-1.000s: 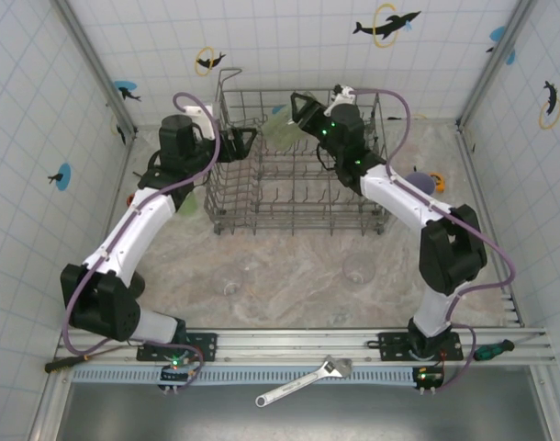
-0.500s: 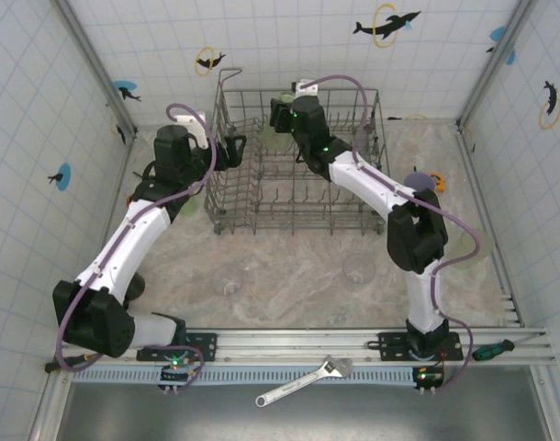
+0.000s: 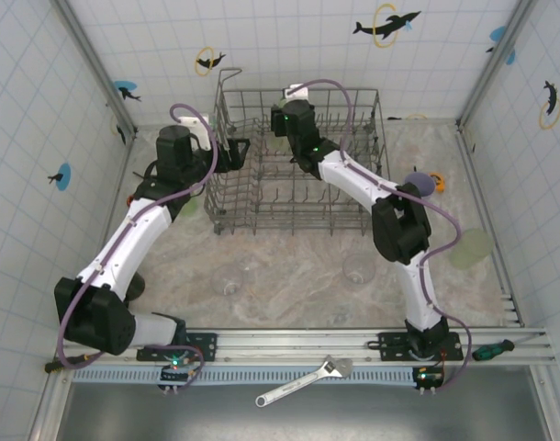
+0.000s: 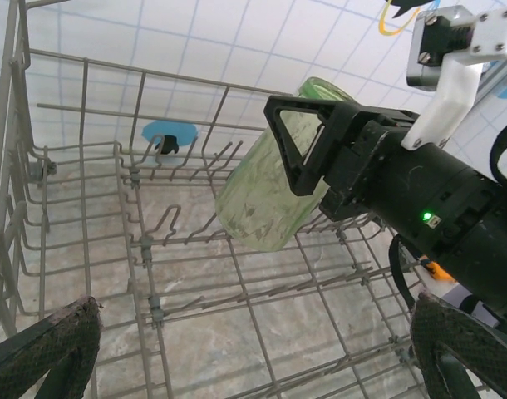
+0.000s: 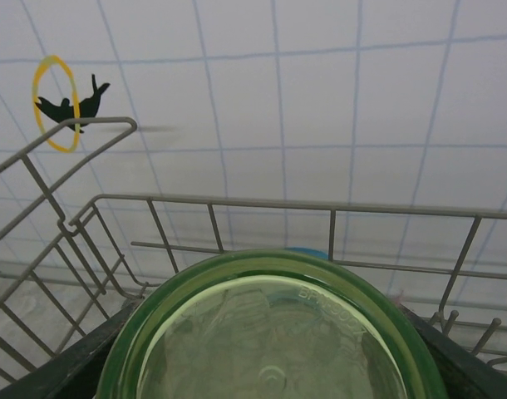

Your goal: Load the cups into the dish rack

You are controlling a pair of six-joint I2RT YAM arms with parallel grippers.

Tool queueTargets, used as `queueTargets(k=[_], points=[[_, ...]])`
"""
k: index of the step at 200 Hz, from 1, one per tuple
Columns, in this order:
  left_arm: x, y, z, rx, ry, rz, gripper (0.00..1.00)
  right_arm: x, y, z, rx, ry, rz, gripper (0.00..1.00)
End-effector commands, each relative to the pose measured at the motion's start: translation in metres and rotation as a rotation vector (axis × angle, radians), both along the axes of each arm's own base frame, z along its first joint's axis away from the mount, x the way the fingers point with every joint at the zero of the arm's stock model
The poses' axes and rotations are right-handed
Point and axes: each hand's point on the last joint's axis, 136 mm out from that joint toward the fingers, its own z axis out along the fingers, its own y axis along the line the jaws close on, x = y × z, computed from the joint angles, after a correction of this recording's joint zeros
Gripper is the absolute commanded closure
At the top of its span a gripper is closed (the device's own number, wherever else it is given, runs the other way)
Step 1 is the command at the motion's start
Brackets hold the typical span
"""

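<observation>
The grey wire dish rack (image 3: 298, 197) stands at the back of the table. My right gripper (image 3: 282, 124) reaches over its back left part, shut on a translucent green cup (image 4: 266, 187). The cup hangs tilted above the tines, wider end down. In the right wrist view the green cup (image 5: 270, 332) sits between the dark fingers (image 5: 58, 370), with the rack's back wall (image 5: 320, 206) beyond. My left gripper (image 3: 240, 147) is at the rack's left wall. It is open and empty (image 4: 253, 362), looking in at the rack floor (image 4: 237, 316).
On the table in front of the rack stand two clear cups (image 3: 232, 276) (image 3: 358, 269). A green cup (image 3: 470, 248) is at the right, a lavender cup (image 3: 422, 181) beside the rack's right end, and another green cup (image 3: 189, 204) by the left arm. A wrench (image 3: 303, 381) lies on the front rail.
The right arm has swung a little left over the back of the rack with the green cup, uncovering the green cup on the right. The left gripper shifted only slightly.
</observation>
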Motion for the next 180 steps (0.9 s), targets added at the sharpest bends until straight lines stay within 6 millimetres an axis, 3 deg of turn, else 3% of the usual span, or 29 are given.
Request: queueTargets(k=[1, 33, 54, 59, 180], points=[[0.001, -0.004, 0.006, -0.022, 0.004, -0.014, 0.02, 0.015, 0.000, 0.026, 0.040, -0.098, -0.028, 0.56], [0.001, -0.005, 0.004, -0.026, 0.012, -0.015, 0.02, 0.021, 0.003, 0.018, 0.042, -0.107, -0.025, 0.56], [0.002, -0.005, 0.004, -0.029, 0.013, -0.017, 0.02, 0.023, 0.001, 0.026, 0.051, -0.134, -0.027, 0.56], [0.001, -0.006, 0.003, -0.030, 0.016, -0.019, 0.03, 0.027, 0.003, 0.012, 0.036, -0.119, -0.027, 0.56], [0.003, -0.008, -0.001, -0.032, 0.028, -0.025, 0.02, 0.043, 0.000, -0.028, 0.003, -0.090, -0.033, 0.55]])
